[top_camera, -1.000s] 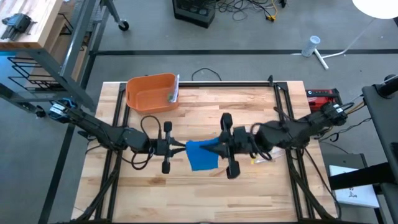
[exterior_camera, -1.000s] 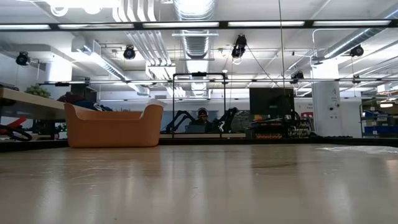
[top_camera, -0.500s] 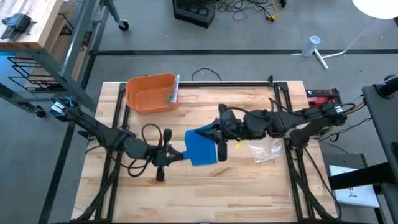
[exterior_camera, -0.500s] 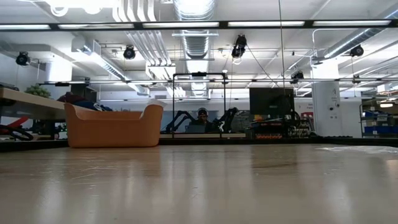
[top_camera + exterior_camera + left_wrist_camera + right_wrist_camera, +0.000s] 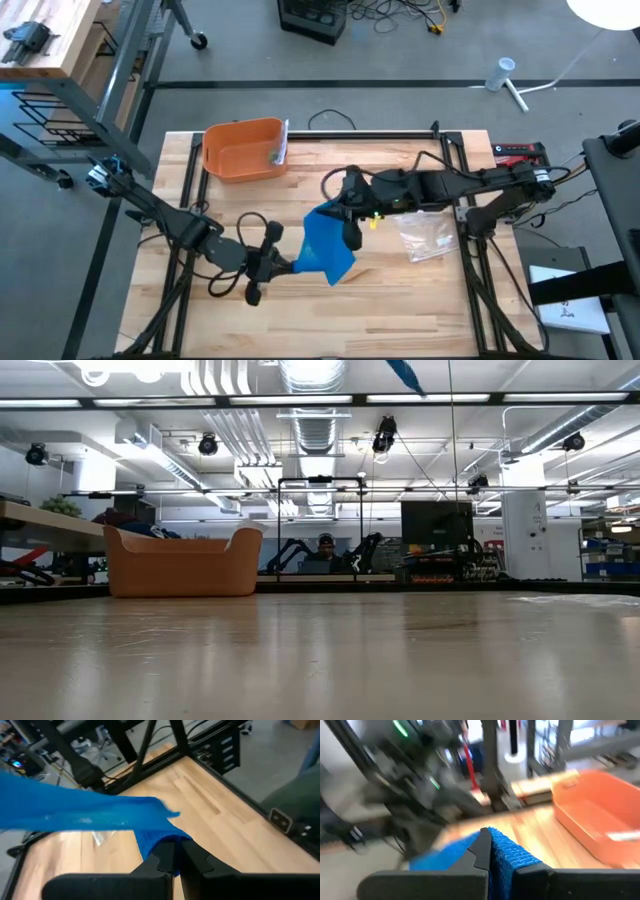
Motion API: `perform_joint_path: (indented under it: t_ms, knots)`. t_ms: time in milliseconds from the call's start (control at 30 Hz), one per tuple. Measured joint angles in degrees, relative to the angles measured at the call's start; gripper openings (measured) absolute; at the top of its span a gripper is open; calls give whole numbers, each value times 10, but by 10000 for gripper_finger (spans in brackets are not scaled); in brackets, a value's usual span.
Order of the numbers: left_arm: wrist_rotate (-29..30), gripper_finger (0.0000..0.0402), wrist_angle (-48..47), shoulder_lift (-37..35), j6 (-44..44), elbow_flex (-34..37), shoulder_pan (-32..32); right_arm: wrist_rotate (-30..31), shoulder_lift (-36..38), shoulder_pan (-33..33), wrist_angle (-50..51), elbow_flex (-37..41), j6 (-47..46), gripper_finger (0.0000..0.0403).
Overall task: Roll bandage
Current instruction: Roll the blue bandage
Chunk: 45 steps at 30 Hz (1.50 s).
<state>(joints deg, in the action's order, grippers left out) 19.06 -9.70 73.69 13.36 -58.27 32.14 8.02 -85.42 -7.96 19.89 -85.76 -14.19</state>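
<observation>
Both grippers pinch one blue bandage (image 5: 326, 247), held spread in the air over the middle of the table (image 5: 400, 300): the left gripper (image 5: 288, 265) nips its lower corner, the right gripper (image 5: 340, 212) its upper edge. It looks like the stretching-out step; letting go with the right gripper seems next. An orange bin (image 5: 243, 149) sits well apart at the back, a clear plastic bag (image 5: 425, 238) near on the right; bare wood lies in front.

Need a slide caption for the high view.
Both grippers, left and right, hold the blue bandage above the table.
</observation>
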Motion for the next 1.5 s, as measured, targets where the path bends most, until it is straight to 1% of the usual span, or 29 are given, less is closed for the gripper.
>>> perform_joint_path:
  t_ms: [100,133,233,267,333,500,567,667,800,867,967,1033,1167,1233,1333,1400,1467,1500]
  knots:
    - [-21,0,-25,17,-4,-29,9,-23,-13,1,30,1,35,0]
    - [-31,0,-30,25,-4,-38,12,-44,-18,1,40,3,45,0]
    - [-46,0,-60,48,-4,-64,21,-138,-42,1,33,4,59,0]
    - [-48,0,-64,56,-4,-73,23,-156,-49,1,33,4,59,0]
    - [-49,0,-72,71,0,-92,25,-162,-66,1,31,2,52,0]
    - [-61,0,-108,107,10,-133,33,-152,-109,1,30,1,33,0]
    - [-64,0,-127,118,9,-152,39,-167,-121,1,29,1,33,4]
    - [-67,0,-153,125,7,-168,48,-208,-132,1,25,1,28,23]
    - [-67,0,-160,124,10,-170,58,-247,-135,1,17,0,17,68]
    - [-69,0,-170,120,9,-170,58,-283,-134,2,18,0,11,94]
    - [-77,0,-178,116,2,-170,59,-354,-133,2,22,0,8,131]
    - [-107,0,-177,115,2,-167,59,-385,-133,2,25,0,7,151]
    - [-214,0,-172,117,0,-156,60,-389,-133,11,48,0,15,175]
    - [-263,0,-171,124,-9,-149,61,-388,-133,15,57,0,22,181]
    - [-315,0,-150,133,-16,-133,68,-389,-133,18,56,4,30,183]
    - [-370,0,-125,137,-21,-120,72,-390,-133,18,58,7,33,183]
    - [-420,0,-123,142,-40,-110,73,-390,-133,17,57,9,33,183]
    - [-435,0,-123,144,-60,-108,75,-390,-133,17,57,10,33,183]
